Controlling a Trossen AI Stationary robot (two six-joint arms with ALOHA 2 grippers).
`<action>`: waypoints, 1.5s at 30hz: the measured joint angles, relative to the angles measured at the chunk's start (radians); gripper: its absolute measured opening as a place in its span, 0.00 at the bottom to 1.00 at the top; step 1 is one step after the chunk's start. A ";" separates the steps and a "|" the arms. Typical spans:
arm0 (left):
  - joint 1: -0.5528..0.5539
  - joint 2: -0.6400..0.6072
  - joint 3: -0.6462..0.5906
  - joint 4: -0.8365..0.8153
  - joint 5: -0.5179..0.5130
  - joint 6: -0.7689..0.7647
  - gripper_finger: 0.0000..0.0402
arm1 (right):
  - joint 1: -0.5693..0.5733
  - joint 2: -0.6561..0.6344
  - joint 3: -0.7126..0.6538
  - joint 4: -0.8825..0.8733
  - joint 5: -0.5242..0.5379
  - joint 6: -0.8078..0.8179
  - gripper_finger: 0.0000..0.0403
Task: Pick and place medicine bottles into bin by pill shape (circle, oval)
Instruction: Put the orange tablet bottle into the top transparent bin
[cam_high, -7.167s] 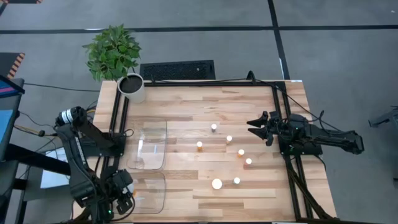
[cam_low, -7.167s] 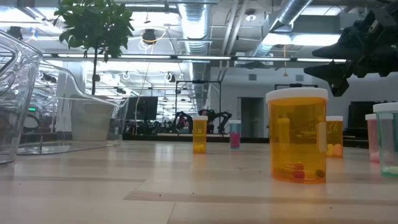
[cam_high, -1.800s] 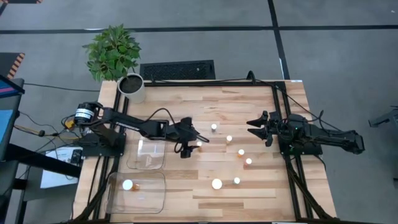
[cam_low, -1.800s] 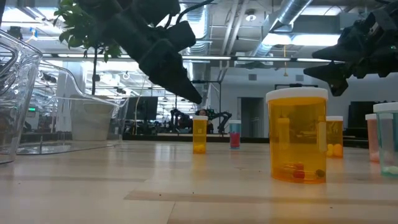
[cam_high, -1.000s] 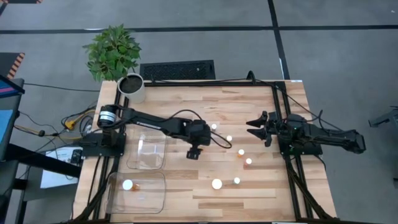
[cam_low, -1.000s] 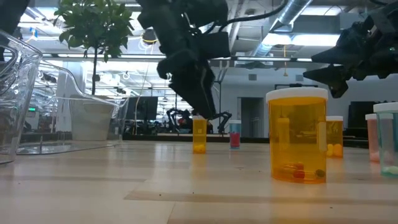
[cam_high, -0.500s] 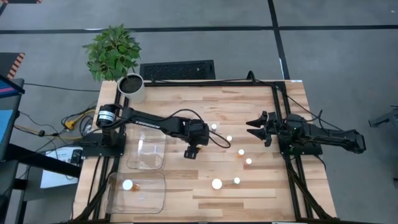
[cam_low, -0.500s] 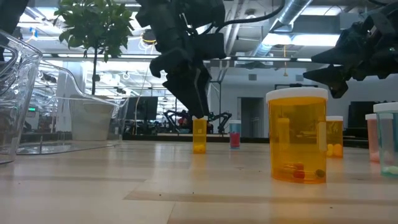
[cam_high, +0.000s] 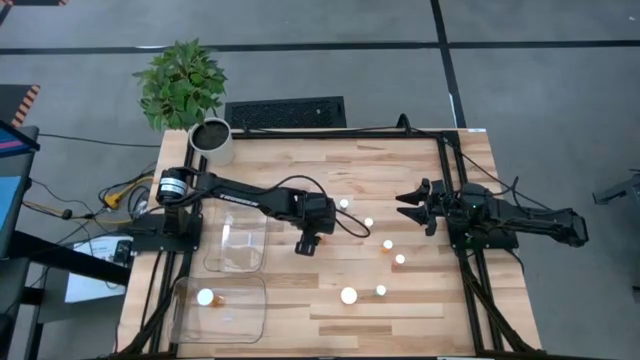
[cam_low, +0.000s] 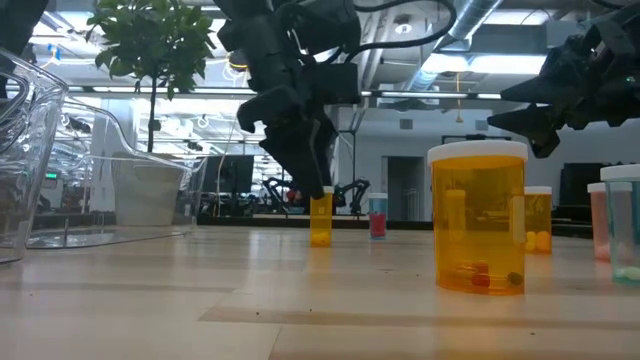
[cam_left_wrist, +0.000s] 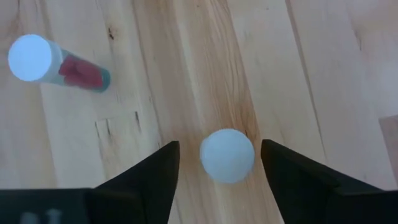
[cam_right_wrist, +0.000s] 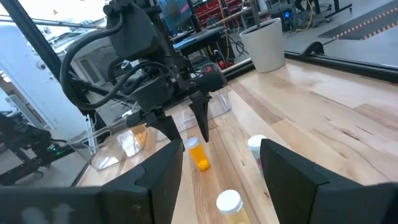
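Observation:
A small orange medicine bottle (cam_low: 320, 222) stands upright on the table, its white cap (cam_left_wrist: 227, 155) up. My left gripper (cam_high: 306, 243) reaches down over it and hides it in the high view. The gripper is open. Its two fingers (cam_left_wrist: 158, 177) stand on either side of the cap with a narrow gap on each side. My right gripper (cam_high: 412, 208) waits open and level above the table's right side. Several more bottles stand between the two arms, among them a larger one (cam_high: 349, 295).
Two clear bins lie at the table's left. The far one (cam_high: 238, 235) is beside my left arm. The near one (cam_high: 225, 308) holds a white-capped bottle (cam_high: 205, 297). A pink-filled bottle (cam_left_wrist: 59, 62) stands close by. A potted plant (cam_high: 190, 100) is at the far left corner.
My left gripper has moved across the table to above the orange bottle. In the low view the finger that shows has come down into view and now covers the bottle's cap, which showed uncovered before.

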 joint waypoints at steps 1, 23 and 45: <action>0.000 0.000 0.000 0.004 0.000 0.001 0.56 | 0.000 0.000 0.000 0.000 0.000 0.000 0.56; 0.000 0.000 0.000 -0.007 0.025 0.017 0.30 | 0.000 0.000 0.000 0.000 0.000 0.000 0.56; -0.008 -0.187 0.108 -0.240 0.046 -0.207 0.29 | 0.000 0.000 0.000 -0.006 0.000 0.000 0.56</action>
